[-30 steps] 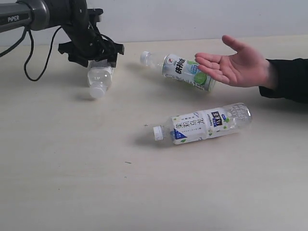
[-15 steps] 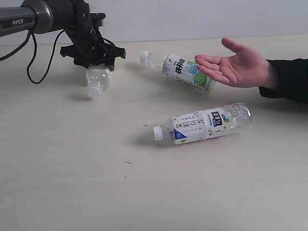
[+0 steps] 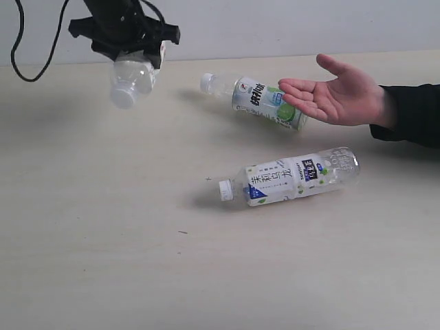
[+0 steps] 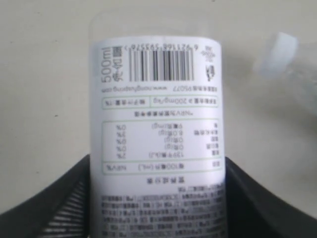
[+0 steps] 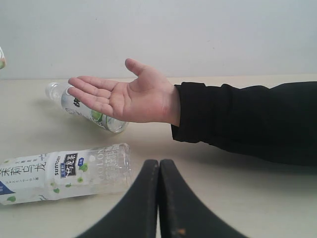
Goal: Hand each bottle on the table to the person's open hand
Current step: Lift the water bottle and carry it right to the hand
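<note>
One bottle (image 3: 132,77) aloft in L gripper (image 3: 129,49) — clear of table (image 3: 103,247).

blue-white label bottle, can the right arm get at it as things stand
Probably yes. The blue-white label bottle lies on the table, close ahead of the right end effector, with the person's open hand farther off. The end effector is shut, so must open first.

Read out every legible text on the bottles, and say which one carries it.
"500ml": held bottle, white label.
"SUNTORY": blue-label bottle.
"茉莉乌龙": same bottle, large characters.
Green-label bottle: logo too blurred to read.
Held bottle's barcode digits and fine print: too small to read.
</note>
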Controlling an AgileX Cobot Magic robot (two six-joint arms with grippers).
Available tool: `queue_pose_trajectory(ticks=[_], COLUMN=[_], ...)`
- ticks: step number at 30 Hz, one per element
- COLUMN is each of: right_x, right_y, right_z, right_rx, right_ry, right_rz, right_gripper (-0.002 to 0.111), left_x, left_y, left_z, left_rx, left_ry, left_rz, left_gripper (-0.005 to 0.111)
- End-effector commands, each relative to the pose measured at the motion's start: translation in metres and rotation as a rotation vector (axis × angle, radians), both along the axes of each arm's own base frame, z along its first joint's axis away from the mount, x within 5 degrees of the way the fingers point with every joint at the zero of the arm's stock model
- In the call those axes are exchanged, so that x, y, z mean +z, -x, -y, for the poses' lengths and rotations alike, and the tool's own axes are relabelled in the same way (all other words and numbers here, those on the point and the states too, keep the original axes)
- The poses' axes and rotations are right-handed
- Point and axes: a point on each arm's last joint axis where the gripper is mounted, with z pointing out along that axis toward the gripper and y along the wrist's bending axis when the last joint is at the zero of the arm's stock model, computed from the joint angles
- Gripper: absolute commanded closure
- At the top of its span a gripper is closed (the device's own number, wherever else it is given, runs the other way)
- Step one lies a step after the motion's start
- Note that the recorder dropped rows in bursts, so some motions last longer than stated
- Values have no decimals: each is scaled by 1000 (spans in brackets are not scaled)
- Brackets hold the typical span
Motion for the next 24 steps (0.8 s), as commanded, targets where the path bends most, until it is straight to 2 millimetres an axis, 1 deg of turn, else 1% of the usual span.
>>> queue_pose_trajectory(ticks=[1,5,8,11,15,18,21,24], right_x=[0,0,0,0,0,0,0,0], right_y=[0,0,0,0,0,0,0,0], right_z=[0,0,0,0,0,0,0,0], right_rx=[-2,-2,-2,-2,-2,-2,-2,-2], right_ry=[-2,-2,-2,-2,-2,-2,-2,-2], right_rz=[11,11,11,11,11,11,11,11], right_gripper=[108,108,108,108,108,108,108,108], left_x=[40,71,87,98,105,104,105,103], left_y=[36,73,99,124,151,164,173,178], left_z=[28,46,52,63,81,100,118,135], left_rx=[-88,-144,-124,-137,-141,-176,-188,-182], left_ry=[17,12,6,52,144,202,279,380], left_rz=[43,98,140,167,193,216,240,266], left_gripper=[107,107,107,107,107,107,107,107])
